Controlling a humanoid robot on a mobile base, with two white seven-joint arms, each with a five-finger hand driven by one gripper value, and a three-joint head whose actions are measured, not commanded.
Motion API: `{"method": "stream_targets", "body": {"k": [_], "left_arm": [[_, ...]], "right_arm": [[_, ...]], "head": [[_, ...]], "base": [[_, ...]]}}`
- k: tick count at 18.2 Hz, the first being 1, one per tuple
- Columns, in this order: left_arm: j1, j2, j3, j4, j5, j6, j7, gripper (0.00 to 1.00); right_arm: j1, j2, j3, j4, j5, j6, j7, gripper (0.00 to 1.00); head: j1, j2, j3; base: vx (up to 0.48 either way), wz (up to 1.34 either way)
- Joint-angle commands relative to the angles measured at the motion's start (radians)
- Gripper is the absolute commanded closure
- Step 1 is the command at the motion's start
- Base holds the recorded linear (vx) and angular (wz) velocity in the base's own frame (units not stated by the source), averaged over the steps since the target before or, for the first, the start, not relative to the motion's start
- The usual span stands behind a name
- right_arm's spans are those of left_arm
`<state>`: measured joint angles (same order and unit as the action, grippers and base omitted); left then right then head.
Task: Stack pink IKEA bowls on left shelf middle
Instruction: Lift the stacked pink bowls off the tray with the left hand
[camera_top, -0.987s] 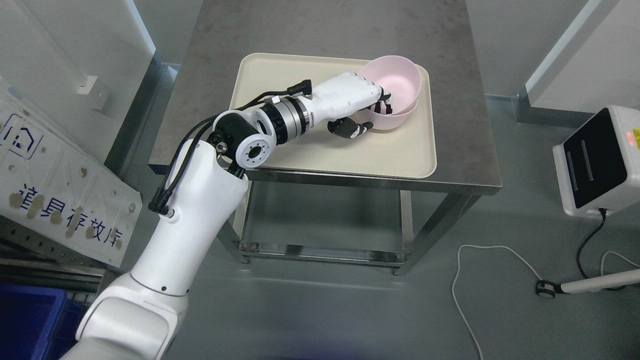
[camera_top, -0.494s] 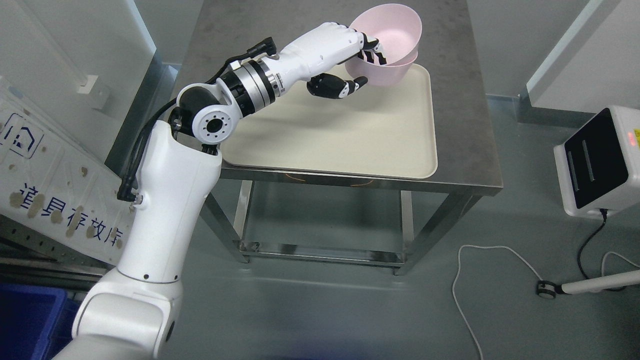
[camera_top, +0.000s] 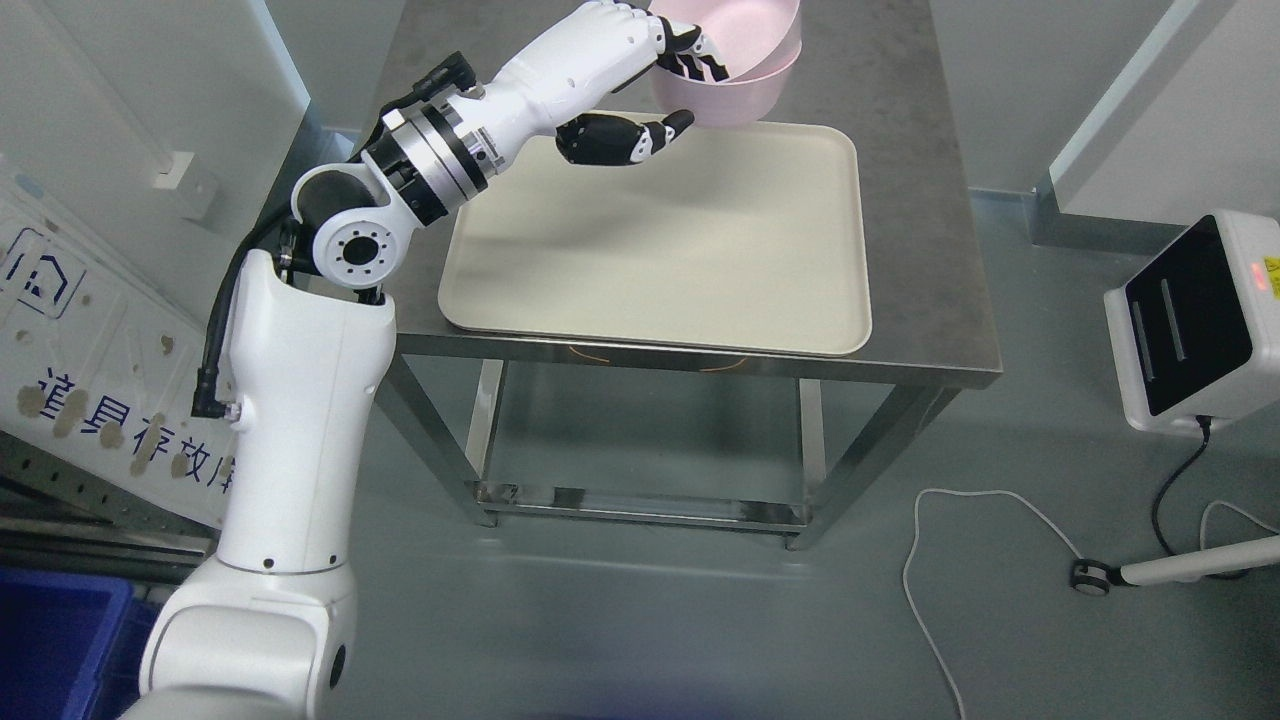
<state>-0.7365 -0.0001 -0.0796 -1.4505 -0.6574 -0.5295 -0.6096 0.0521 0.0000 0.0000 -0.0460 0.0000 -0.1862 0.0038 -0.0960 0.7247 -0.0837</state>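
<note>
- Above the far edge of the cream tray (camera_top: 660, 250), our left hand (camera_top: 640, 75) holds the nested pink bowls (camera_top: 735, 70) up in the air, clear of the tray and at the very top of the view, where the frame cuts off part of the rim.
- We see the fingers (camera_top: 700, 60) hooked over the near rim into the bowl, and the dark thumb (camera_top: 625, 138) reaching under the outer wall, so the hand is closed on the stack.
- We see two bowls, one seated inside the other; the opening faces upward, tipped slightly toward the hand.
- Our left arm runs up from the lower left, forearm angled toward the upper right.
- Under the tray stands a steel table (camera_top: 930, 250).
- We cannot see the right arm.
</note>
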Motion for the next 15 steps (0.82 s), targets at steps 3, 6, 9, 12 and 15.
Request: {"method": "stream_targets", "body": {"k": [3,6,9,12,15], "left_arm": [[0.037,0.018,0.087,-0.027,0.038,-0.033,0.002,0.97],[0.035,0.018,0.084,-0.037,0.102,-0.062,0.002,0.97],[0.035,0.018,0.092,-0.048,0.127,-0.093,0.002,0.97],[0.069,0.018,0.098,-0.068,0.127,-0.101,0.002,0.97],[0.089,0.018,0.096,-0.082,0.127,-0.106,0.001,0.97]], "right_arm": [[0.000,-0.017,-0.011,0.000,0.008,0.001,-0.001,0.00],[0.000,-0.017,-0.011,0.000,0.008,0.001,-0.001,0.00],[0.000,-0.017,-0.009,0.000,0.008,0.001,-0.001,0.00],[0.000,-0.017,-0.011,0.000,0.008,0.001,-0.001,0.00],[0.000,-0.017,-0.009,0.000,0.008,0.001,-0.001,0.00]], "head": [[0.0000,0.000,0.000],[0.0000,0.000,0.000],[0.0000,0.000,0.000],[0.0000,0.000,0.000],[0.0000,0.000,0.000]], "base": [[-0.008,-0.01],[-0.004,0.00],[-0.031,0.00],[-0.076,0.02],[-0.095,0.01]]}}
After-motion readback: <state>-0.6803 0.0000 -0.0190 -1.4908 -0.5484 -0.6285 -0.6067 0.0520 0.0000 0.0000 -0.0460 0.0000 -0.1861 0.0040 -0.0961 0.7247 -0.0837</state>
